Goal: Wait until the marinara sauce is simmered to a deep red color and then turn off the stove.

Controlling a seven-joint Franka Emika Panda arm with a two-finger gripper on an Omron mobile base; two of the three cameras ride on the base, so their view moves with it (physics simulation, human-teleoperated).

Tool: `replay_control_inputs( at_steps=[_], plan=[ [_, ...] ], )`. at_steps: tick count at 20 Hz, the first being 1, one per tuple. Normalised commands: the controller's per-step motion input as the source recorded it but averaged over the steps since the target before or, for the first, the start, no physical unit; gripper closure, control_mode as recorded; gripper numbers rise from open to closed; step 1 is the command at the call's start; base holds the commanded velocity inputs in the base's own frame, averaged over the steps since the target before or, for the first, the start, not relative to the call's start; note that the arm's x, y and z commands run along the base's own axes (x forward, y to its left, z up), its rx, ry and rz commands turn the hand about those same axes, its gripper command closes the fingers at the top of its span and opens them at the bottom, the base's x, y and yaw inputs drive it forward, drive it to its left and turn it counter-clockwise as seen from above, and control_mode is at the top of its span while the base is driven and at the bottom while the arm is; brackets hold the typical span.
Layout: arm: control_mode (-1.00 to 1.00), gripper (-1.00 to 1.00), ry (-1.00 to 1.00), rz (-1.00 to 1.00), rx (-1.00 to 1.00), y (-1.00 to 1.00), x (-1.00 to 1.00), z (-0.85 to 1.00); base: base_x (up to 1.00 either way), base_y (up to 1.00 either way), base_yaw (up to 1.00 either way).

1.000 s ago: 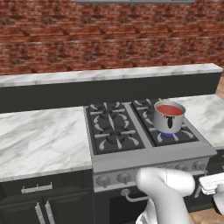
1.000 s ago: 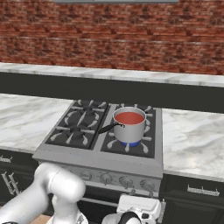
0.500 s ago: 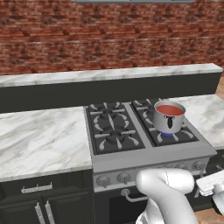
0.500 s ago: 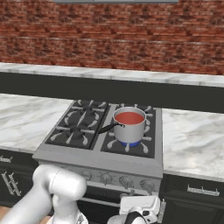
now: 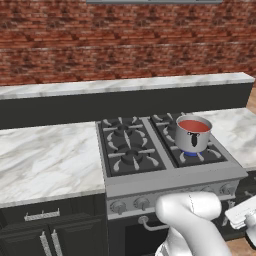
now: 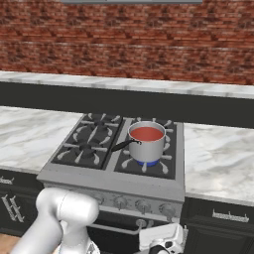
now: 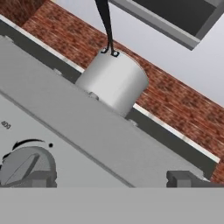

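Setting: a kitchen, rendered. A steel gas stove [image 5: 170,172] with black grates [image 5: 131,145] and a row of round knobs [image 6: 131,204] is set into a run of white marble counter [image 5: 47,160]. Dark cabinets [image 5: 45,232] with metal handles sit below. A red brick wall [image 5: 125,42] rises behind a raised marble ledge [image 5: 125,85]. A steel saucepan [image 6: 146,144] of red sauce [image 6: 147,133] stands on the right front burner.

The stove [image 7: 65,144] carries the one readable marking: in the hand view, small dark digits that look like "400" sit on its grey front panel, just beside a round silver knob [image 7: 27,168] with a black arc and dot printed along its edge. The digits are tilted and blurred.
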Motion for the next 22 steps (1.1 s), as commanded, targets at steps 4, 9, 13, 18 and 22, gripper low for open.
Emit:
replay_control_inputs(
  at_steps=[4, 9, 13, 18, 22],
  plan=[
    [-1.0, -1.0, 0.0, 0.03, -0.08, 0.0, 0.16, -0.13, 0.0, 0.0, 0.0],
    [-1.0, -1.0, 0.0, 0.0, -0.08, 0.0, 0.24, -0.04, 0.0, 0.0, 0.0],
    [-1.0, -1.0, 0.0, 0.0, -0.02, 0.0, 0.26, -0.01, 0.0, 0.0, 0.0],
    [-1.0, -1.0, 0.0, 0.0, 0.0, -0.02, 0.27, -0.02, 0.0, 0.0, 0.0],
    [-1.0, -1.0, 0.0, 0.0, 0.0, -0.04, 0.18, -0.15, 0.0, 0.0, 0.0]
  ],
)
